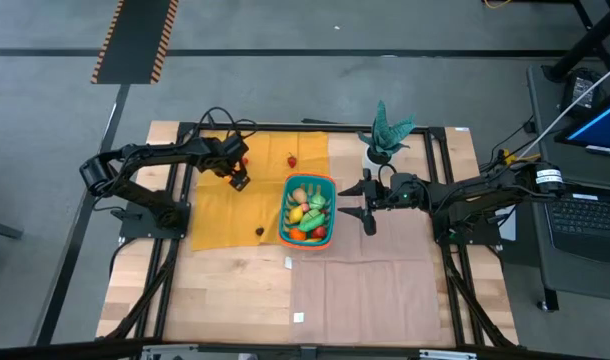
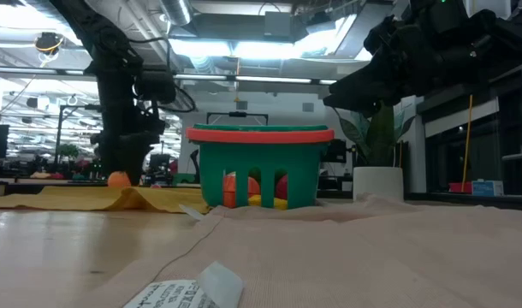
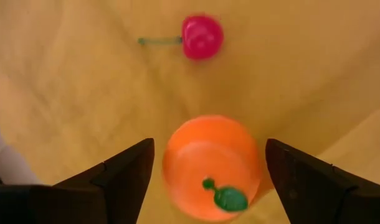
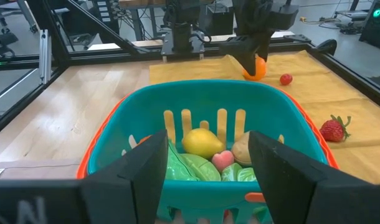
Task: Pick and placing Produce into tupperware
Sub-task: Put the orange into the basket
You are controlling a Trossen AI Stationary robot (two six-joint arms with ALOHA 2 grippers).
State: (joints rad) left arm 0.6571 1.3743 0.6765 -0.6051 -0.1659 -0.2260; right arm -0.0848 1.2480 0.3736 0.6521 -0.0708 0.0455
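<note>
An orange toy fruit point(image 3: 212, 165) with a green stem lies on the yellow cloth point(image 1: 220, 210). My left gripper point(image 3: 210, 143) points down over it, open, one finger on either side, with slim gaps showing. A red cherry point(image 3: 202, 37) lies just beyond it. A strawberry point(image 4: 333, 129) rests on the cloth near the teal, orange-rimmed tupperware point(image 1: 307, 210), which holds several pieces of produce. My right gripper point(image 1: 366, 204) hovers open and level at the tupperware's right side, apart from it.
A green plant in a white pot point(image 1: 383, 140) stands at the far side, behind my right gripper. A tan cloth point(image 1: 385, 290) covers the table's near right part. Small paper labels point(image 1: 288, 262) lie on it near the front.
</note>
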